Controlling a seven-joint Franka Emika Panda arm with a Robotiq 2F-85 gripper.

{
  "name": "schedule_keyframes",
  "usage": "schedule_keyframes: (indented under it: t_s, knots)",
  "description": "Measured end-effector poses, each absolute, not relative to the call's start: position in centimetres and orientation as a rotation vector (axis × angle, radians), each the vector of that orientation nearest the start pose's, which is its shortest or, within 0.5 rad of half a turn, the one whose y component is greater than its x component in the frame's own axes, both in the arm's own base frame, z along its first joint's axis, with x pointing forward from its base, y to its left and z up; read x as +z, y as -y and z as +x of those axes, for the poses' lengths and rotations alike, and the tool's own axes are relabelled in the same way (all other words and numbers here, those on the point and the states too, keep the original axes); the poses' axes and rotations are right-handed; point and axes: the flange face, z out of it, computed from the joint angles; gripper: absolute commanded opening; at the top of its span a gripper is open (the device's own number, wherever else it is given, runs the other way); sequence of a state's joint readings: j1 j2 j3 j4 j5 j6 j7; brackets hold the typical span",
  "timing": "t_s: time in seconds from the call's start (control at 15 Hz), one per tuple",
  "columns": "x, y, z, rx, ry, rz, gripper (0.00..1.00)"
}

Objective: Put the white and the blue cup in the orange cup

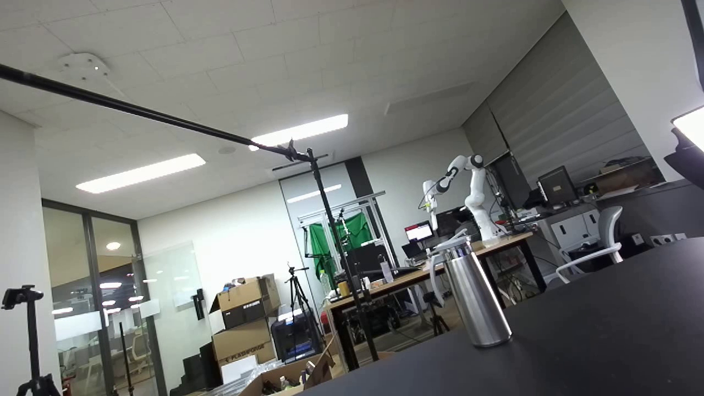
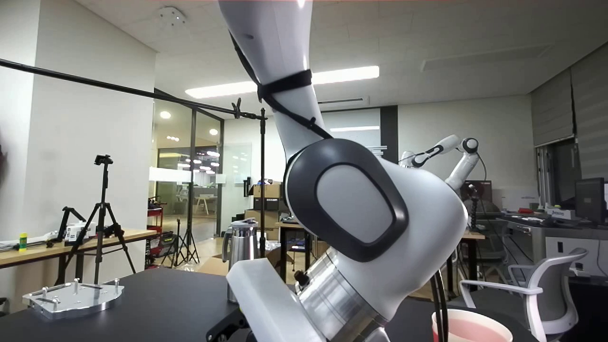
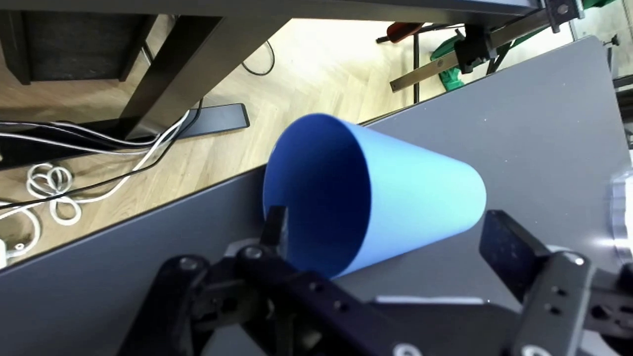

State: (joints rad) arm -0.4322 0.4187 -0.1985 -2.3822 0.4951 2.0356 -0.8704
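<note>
The pincer (image 3: pixel 385 217) is spread wide and holds nothing, probably to take the blue cup (image 3: pixel 425 188), which lies on its side on the dark bench (image 3: pixel 534 133), near the edge, where it could roll. In an exterior view a pinkish cup (image 2: pixel 472 327), probably the orange one, has its mouth upward, suitable for receiving; a white cup I cannot make out

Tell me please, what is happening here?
A robot arm, seen in an exterior view, seems to be busy with nesting cups. Its gripper stands open in the wrist view, with the blue cup between its jaws but not visibly gripped. A reddish cup, probably the one to receive the others, shows at the bottom of an exterior view. I cannot make out a white cup.
</note>
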Motion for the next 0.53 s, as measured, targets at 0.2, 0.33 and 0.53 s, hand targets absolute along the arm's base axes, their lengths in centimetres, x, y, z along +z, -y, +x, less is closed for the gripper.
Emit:
schedule_keyframes:
  t_s: [0.2, 0.33, 0.53]
  knots:
    - [11.40, 22.19, 33.83, 0.462, -0.210, -2.405, 0.74]
    - [11.08, 21.92, 33.91, 0.461, -0.216, -2.400, 0.71]
    - [10.85, 21.56, 34.17, 0.451, -0.221, -2.398, 0.48]
